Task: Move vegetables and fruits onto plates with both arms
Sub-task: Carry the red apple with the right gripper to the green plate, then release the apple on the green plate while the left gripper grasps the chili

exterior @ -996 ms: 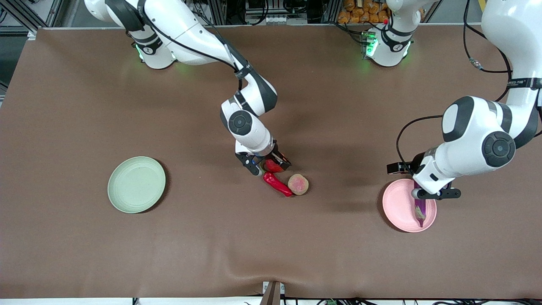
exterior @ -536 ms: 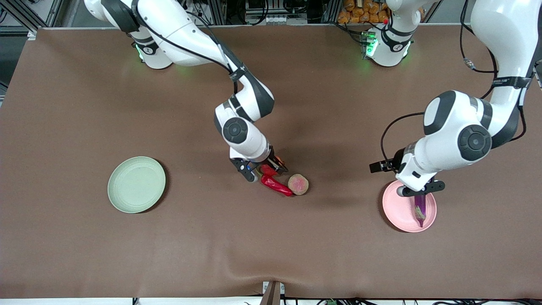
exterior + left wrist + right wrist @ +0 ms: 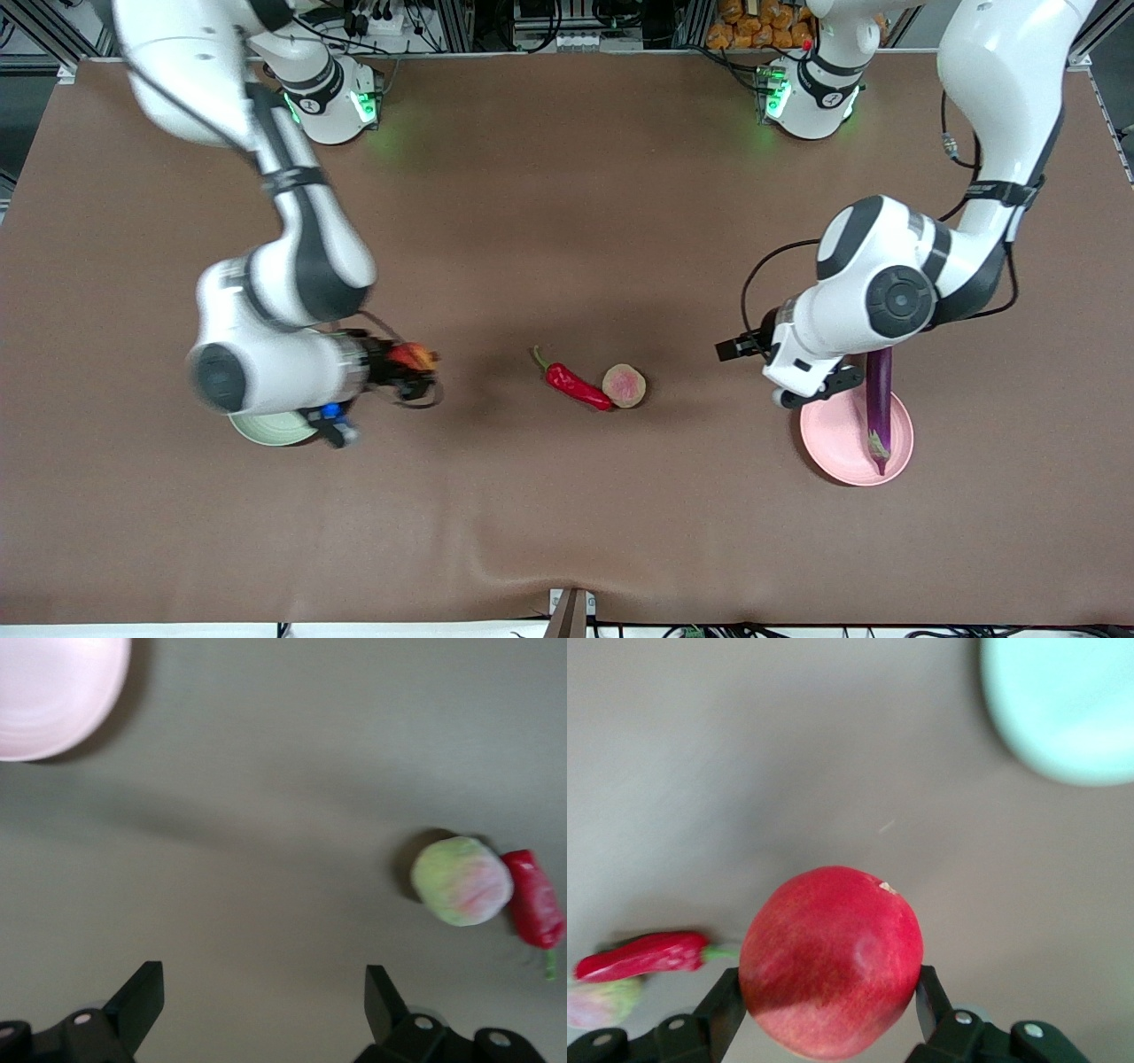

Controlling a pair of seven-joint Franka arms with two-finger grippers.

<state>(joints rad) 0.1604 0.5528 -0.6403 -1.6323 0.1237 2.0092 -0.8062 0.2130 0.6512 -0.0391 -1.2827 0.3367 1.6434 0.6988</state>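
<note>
The right wrist view shows clearly what the front view only hints at: the right claw (image 3: pixel 831 992) is pinching the red apple (image 3: pixel 831 961), one finger on each side of the fruit. In the front view the right claw (image 3: pixel 409 372) is up in the air over the brown counter (image 3: pixel 567 514), at about 3 o'clock from the green plate (image 3: pixel 270 429), and the apple (image 3: pixel 413 357) is only a small red-orange spot at its tip. The green plate is mostly covered by the right arm there; in the right wrist view the plate (image 3: pixel 1063 709) looks bare.

The left wrist view shows the left claw (image 3: pixel 264 1005) with its fingers spread wide and nothing between them. In the front view this claw (image 3: pixel 811 388) is over the bare counter, off the pink plate's 10 o'clock edge.

The purple eggplant (image 3: pixel 878 403) lies on the pink plate, its upper end reaching past the rim at 12 o'clock. The red chili pepper (image 3: pixel 576 385) and the peach (image 3: pixel 624 385) lie touching on the counter between the two plates, the peach at 3 o'clock from the pepper.
</note>
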